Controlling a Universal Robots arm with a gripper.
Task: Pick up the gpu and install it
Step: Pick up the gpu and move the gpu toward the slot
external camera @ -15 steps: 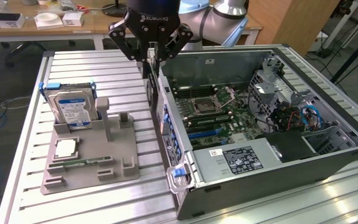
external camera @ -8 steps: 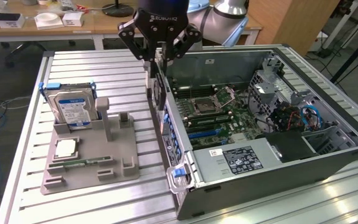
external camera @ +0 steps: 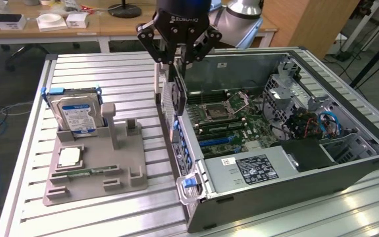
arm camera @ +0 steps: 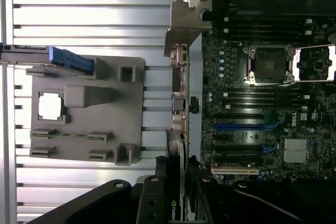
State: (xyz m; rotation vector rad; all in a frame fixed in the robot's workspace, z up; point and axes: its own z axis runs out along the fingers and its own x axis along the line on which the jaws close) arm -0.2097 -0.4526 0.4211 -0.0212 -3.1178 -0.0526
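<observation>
We see the fingers [external camera: 158, 49] closed partway on the gpu [external camera: 173, 101]: upright, edge-on, black fan side, beside the computer case [external camera: 295, 185].

The worktop [external camera: 110, 74] is showing silver, ribbed in parallel stripes. The grey holder [external camera: 97, 168] is carrying a hard drive [external camera: 77, 116] labelled blue and white. Under the black pincer [external camera: 178, 63], the gpu [external camera: 174, 98] is dark, and the motherboard [external camera: 242, 118] is showing green with blue slots.
</observation>
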